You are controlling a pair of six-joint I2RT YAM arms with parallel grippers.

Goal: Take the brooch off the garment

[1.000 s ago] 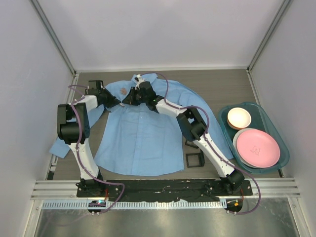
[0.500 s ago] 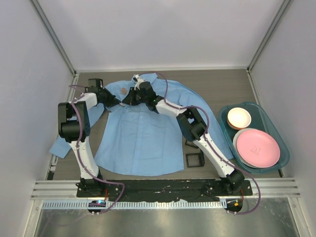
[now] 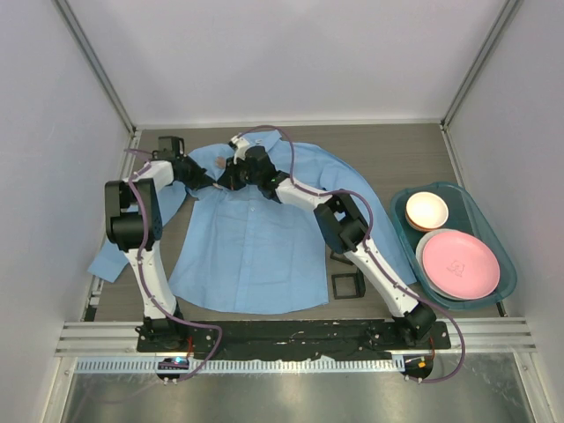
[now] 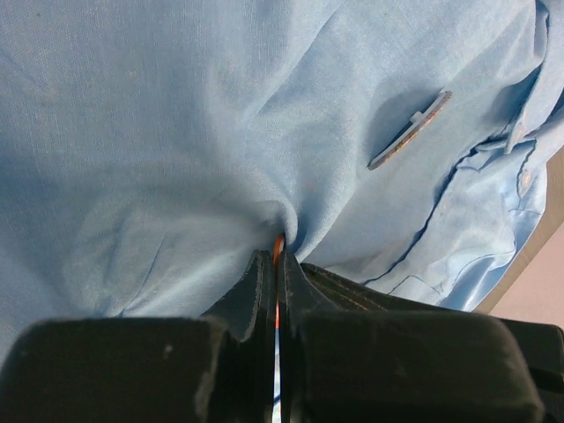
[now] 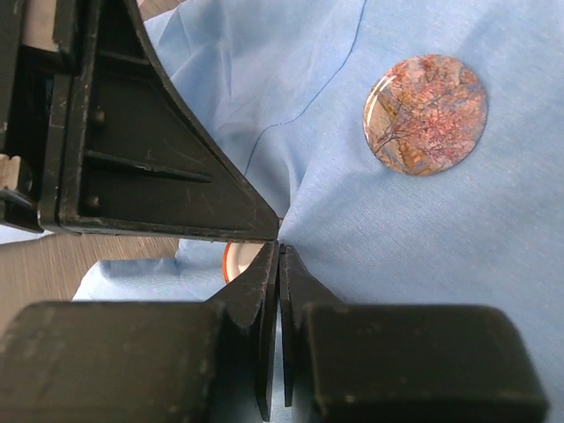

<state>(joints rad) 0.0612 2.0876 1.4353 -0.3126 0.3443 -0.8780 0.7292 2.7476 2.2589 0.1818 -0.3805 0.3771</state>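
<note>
The garment [image 3: 256, 238], a light blue shirt, lies spread flat on the table. The brooch [image 3: 219, 161] is a round disc with a pink tree picture, fastened near the collar. It shows face-on in the right wrist view [image 5: 425, 115] and edge-on in the left wrist view [image 4: 410, 130]. My left gripper [image 3: 205, 182] is shut on a fold of shirt cloth [image 4: 203, 176] just below the brooch. My right gripper [image 3: 226, 179] is shut on the same bunched cloth [image 5: 397, 247], tip to tip with the left fingers [image 5: 150, 176]. A small white, orange-rimmed piece [image 5: 238, 260] shows beneath the jaws.
A teal tray [image 3: 493, 304] at the right holds a cream bowl [image 3: 426, 210] and a pink plate [image 3: 458, 263]. Two black square frames [image 3: 346, 284] lie beside the shirt's right hem. Enclosure walls stand close on the left, right and back.
The right gripper has shifted slightly left and the left gripper slightly toward the collar, both staying shut on the cloth. The right wrist has turned a little.
</note>
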